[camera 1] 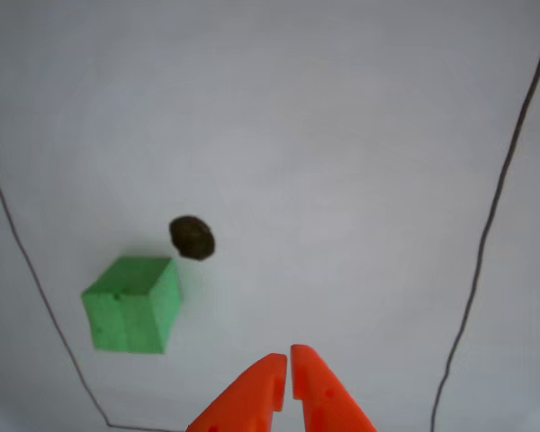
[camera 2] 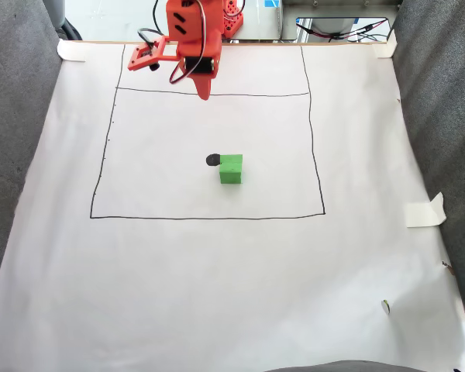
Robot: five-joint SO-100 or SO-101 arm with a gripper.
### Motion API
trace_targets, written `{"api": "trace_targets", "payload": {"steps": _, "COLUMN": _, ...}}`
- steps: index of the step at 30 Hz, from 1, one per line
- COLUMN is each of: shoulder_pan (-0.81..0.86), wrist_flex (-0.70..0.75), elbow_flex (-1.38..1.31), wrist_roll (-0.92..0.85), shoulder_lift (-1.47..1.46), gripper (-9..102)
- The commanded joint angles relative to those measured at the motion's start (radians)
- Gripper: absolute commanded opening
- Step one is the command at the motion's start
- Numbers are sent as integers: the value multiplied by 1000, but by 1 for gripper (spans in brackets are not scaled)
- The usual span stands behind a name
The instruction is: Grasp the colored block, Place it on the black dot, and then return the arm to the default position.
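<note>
Green block [camera 2: 231, 168] sits mid-frame on the tabletop paper [camera 2: 217, 294], just beside the black dot [camera 2: 212, 160], not on it. Fingers [camera 1: 288, 364] clenched, empty. Grasp, placement, return apparently all remain.

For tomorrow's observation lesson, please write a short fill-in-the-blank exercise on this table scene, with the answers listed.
1. The small foam cube beside the round black painted dot is ____ in colour.
2. The cube sits ____ the dot, not on it.
3. The orange plastic gripper has its fingers nearly ____.
4. The cube lies ____ the hand-drawn black rectangle.

Answers: green; beside; shut; inside
</note>
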Motion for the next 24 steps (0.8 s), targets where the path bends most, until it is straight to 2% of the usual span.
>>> {"api": "trace_targets", "payload": {"steps": 1, "shoulder_pan": -5, "wrist_flex": 9, "elbow_flex": -89, "wrist_roll": 8, "shoulder_lift": -20, "gripper": 0}}
{"api": "trace_targets", "payload": {"steps": 24, "shoulder_pan": -48, "wrist_flex": -158, "elbow_flex": -256, "wrist_roll": -48, "shoulder_lift": -244, "gripper": 0}}
